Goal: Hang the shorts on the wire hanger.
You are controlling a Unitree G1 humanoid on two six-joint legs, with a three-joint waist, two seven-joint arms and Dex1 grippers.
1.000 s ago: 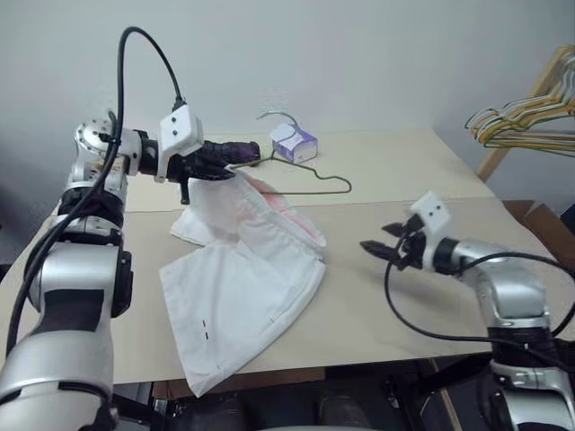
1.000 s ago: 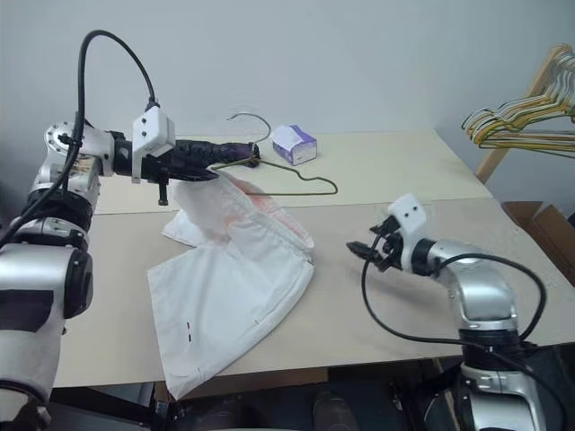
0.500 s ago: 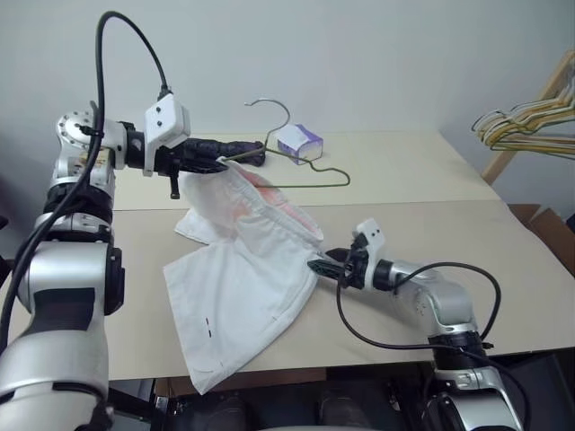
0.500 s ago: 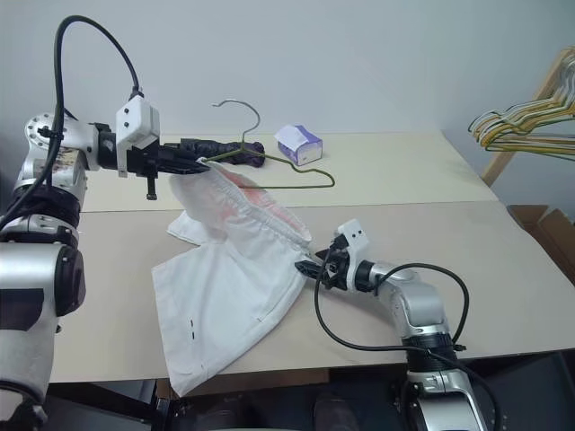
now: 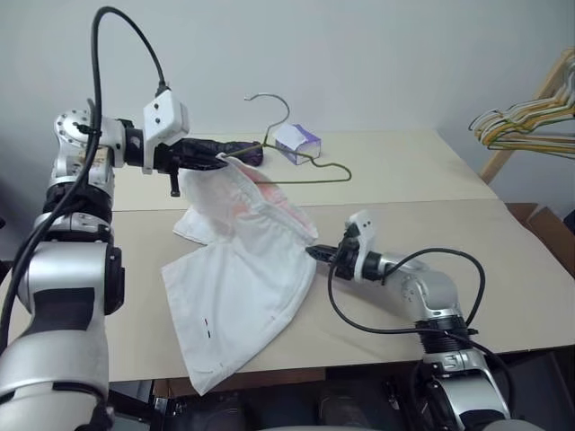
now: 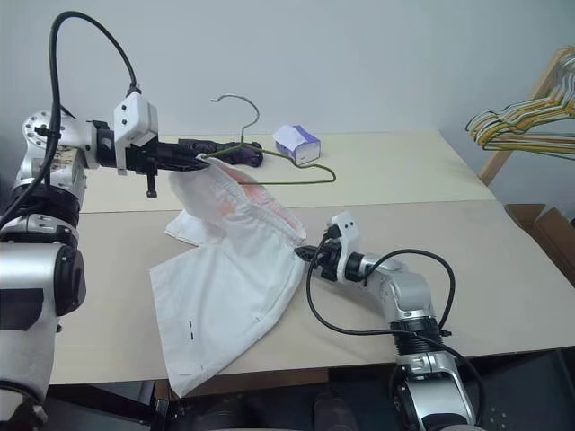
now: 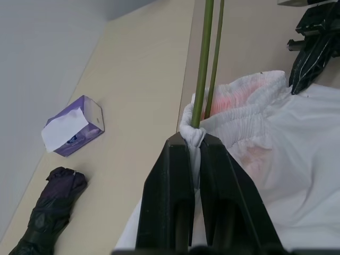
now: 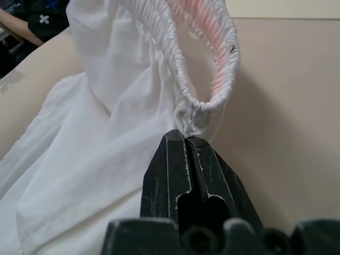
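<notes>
The white shorts (image 5: 243,278) lie spread on the table, with the gathered waistband lifted at one end. My left gripper (image 5: 223,160) is shut on that raised waistband corner (image 7: 192,135) together with the thin greenish wire hanger (image 5: 310,177). The hanger's hook (image 5: 274,106) sticks up behind, and its wire runs inside the waistband opening. My right gripper (image 5: 314,253) rests low on the table, shut on the other end of the waistband (image 8: 204,109). The waistband loop gapes open between the two grippers, showing a pinkish inside.
A white-and-purple tissue box (image 5: 296,143) stands at the back of the table (image 5: 404,180), with a dark purple bundle (image 7: 50,207) next to it. A bunch of coloured hangers (image 5: 526,121) hangs on a wooden rack at the far right.
My right arm swung left from the open table to the shorts, and its open fingers have shut on the waistband. The left gripper has kept its hold and its place.
</notes>
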